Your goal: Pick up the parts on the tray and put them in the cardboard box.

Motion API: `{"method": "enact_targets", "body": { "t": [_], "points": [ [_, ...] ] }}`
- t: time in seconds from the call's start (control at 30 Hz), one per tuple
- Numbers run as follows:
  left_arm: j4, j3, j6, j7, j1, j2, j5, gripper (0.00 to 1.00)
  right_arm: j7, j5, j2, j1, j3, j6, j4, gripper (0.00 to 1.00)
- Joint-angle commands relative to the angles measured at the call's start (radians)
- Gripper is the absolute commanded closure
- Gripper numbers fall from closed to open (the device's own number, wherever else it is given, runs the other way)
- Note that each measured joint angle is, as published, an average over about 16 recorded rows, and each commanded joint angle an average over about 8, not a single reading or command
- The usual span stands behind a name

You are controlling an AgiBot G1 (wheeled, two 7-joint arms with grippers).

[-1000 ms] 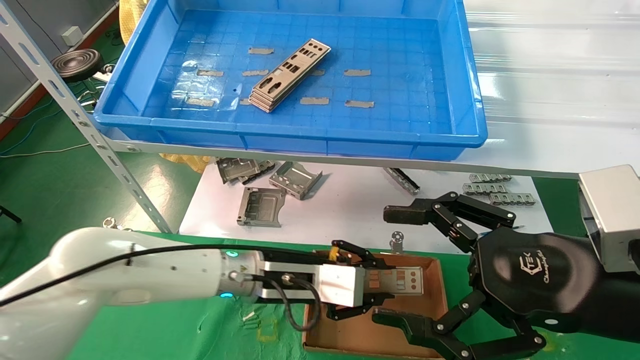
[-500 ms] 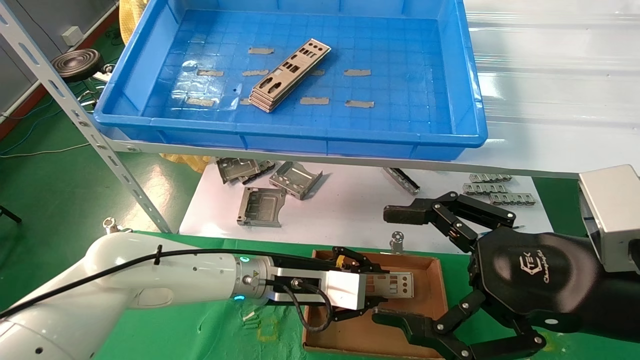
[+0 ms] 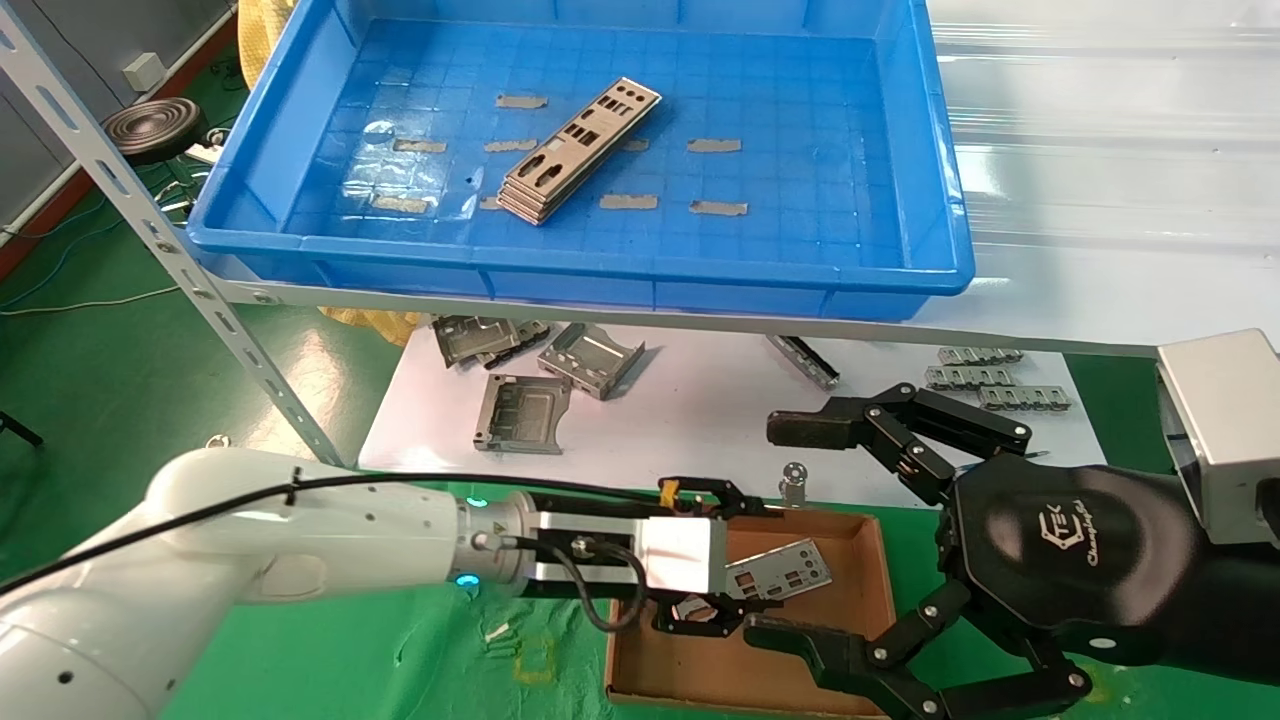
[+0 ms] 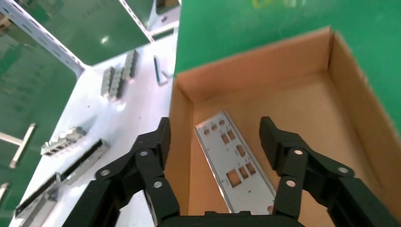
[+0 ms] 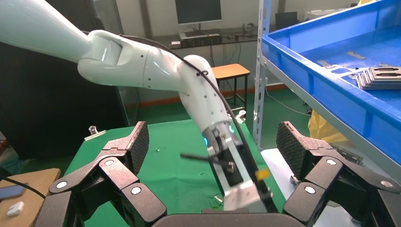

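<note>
A stack of silver plates [image 3: 575,150] lies in the blue tray [image 3: 600,270] on the shelf; both also show in the right wrist view, the stack [image 5: 383,78] and the tray [image 5: 331,80]. My left gripper [image 3: 757,558] hovers open over the cardboard box [image 3: 880,580]. One silver plate [image 3: 780,572] lies loose inside the box, tilted, free of the fingers. In the left wrist view the plate [image 4: 234,161] rests on the box floor [image 4: 293,104] below the open gripper [image 4: 215,125]. My right gripper [image 3: 780,530] is open and empty beside the box's right side [image 5: 213,137].
Bent grey brackets [image 3: 590,358] and slotted strips [image 3: 985,375] lie on the white board under the shelf. A slanted metal shelf upright [image 3: 150,230] stands at the left. A green mat [image 3: 400,650] surrounds the box.
My left gripper has opened and let go of the plate, which has dropped tilted into the box. The left arm shifted slightly. The right arm has not moved.
</note>
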Motion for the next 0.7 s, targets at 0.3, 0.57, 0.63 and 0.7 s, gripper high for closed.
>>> {"method": "enact_targets", "body": {
  "t": [0.3,0.57,0.63,0.7],
  "points": [
    [0.042,-0.052,0.205,-0.207,0.003,-0.073,-0.174,0.0,0.0,0.0,0.0,0.0,0.0,0.0,0.0,0.0],
    [0.073,-0.061,0.282,-0.272,-0.002,-0.091,-0.233,0.0,0.0,0.0,0.0,0.0,0.0,0.0,0.0,0.0],
    [0.069,-0.06,0.272,-0.266,-0.002,-0.089,-0.224,0.0,0.0,0.0,0.0,0.0,0.0,0.0,0.0,0.0],
    [0.065,-0.06,0.265,-0.264,-0.001,-0.089,-0.219,0.0,0.0,0.0,0.0,0.0,0.0,0.0,0.0,0.0]
  ]
}}
